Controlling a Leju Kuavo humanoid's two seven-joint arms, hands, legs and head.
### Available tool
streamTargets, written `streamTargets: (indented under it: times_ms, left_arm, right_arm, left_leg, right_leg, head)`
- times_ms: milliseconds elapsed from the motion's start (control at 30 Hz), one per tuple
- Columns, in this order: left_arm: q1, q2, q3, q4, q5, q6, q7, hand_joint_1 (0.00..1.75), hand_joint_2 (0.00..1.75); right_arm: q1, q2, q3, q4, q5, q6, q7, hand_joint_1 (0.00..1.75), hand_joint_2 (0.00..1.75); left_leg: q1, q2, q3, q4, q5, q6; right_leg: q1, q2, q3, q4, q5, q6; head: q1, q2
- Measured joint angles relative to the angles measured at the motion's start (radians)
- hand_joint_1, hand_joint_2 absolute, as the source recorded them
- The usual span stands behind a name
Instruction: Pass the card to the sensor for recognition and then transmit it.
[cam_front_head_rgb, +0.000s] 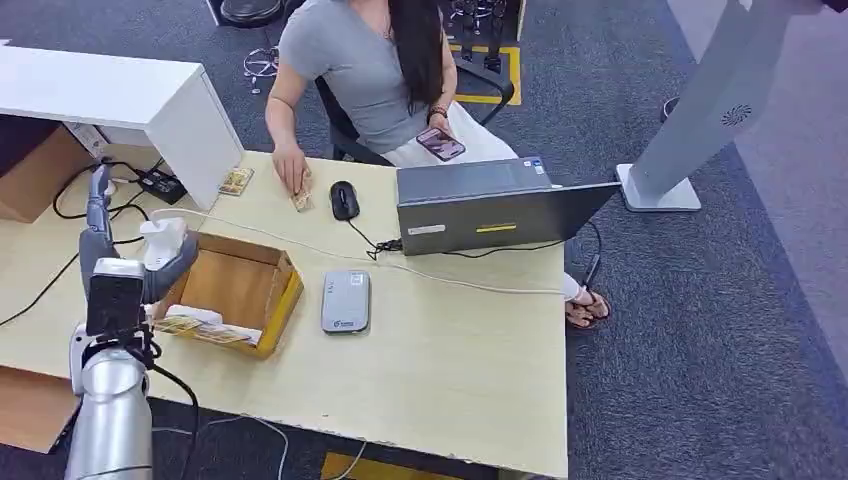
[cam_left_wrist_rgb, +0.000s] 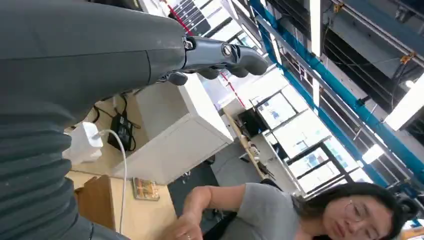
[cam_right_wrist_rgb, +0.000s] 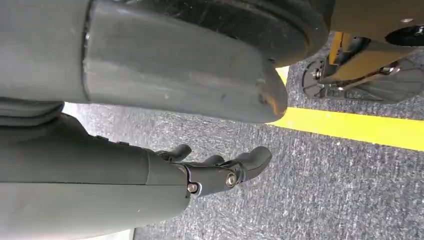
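Several cards (cam_front_head_rgb: 200, 330) lie along the near wall inside an open cardboard box (cam_front_head_rgb: 280, 295) at the table's left. The sensor, a flat grey-white reader (cam_front_head_rgb: 345, 300), lies on the table to the right of the box. My left hand (cam_front_head_rgb: 140, 262) is raised over the box's left end, its fingers (cam_left_wrist_rgb: 225, 52) stretched out with nothing in them. A single card (cam_front_head_rgb: 237, 181) (cam_left_wrist_rgb: 146, 189) lies near the white cabinet. A person's hand (cam_front_head_rgb: 292, 170) rests on another card (cam_front_head_rgb: 301, 203). My right hand (cam_right_wrist_rgb: 215, 172) hangs over the floor, loosely open and holding nothing.
A person sits across the table holding a phone (cam_front_head_rgb: 440, 144). A laptop (cam_front_head_rgb: 480, 205), a mouse (cam_front_head_rgb: 344, 200) and a white cable (cam_front_head_rgb: 450, 280) lie on the table. A white cabinet (cam_front_head_rgb: 150, 110) and a white charger (cam_left_wrist_rgb: 82, 142) stand at the left. A kiosk base (cam_front_head_rgb: 660, 190) is on the right.
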Motion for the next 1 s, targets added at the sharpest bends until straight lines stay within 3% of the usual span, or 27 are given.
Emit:
streamTargets:
  times_ms: [667, 1000]
  left_arm:
    - [-0.314, 0.257, -0.244, 0.284, -0.466, 0.226, 0.210, 0.00, 1.75]
    - [-0.469, 0.361, -0.355, 0.427, -0.687, 0.347, 0.301, 0.00, 1.75]
  right_arm:
    - [-0.009, 0.000, 0.014, 0.001, 0.073, 0.000, 0.019, 0.00, 0.00]
    - [-0.015, 0.000, 0.014, 0.001, 0.100, -0.007, 0.023, 0.00, 0.00]
  left_leg:
    - [0.000, 0.001, 0.000, 0.000, 0.001, 0.000]
    - [0.000, 0.001, 0.000, 0.000, 0.001, 0.000]
  right_leg:
    - [0.000, 0.000, 0.000, 0.000, 0.001, -0.001]
    - [0.000, 0.001, 0.000, 0.001, 0.001, -0.001]
  head:
    - [0.000, 0.000]
    - [0.000, 0.000]
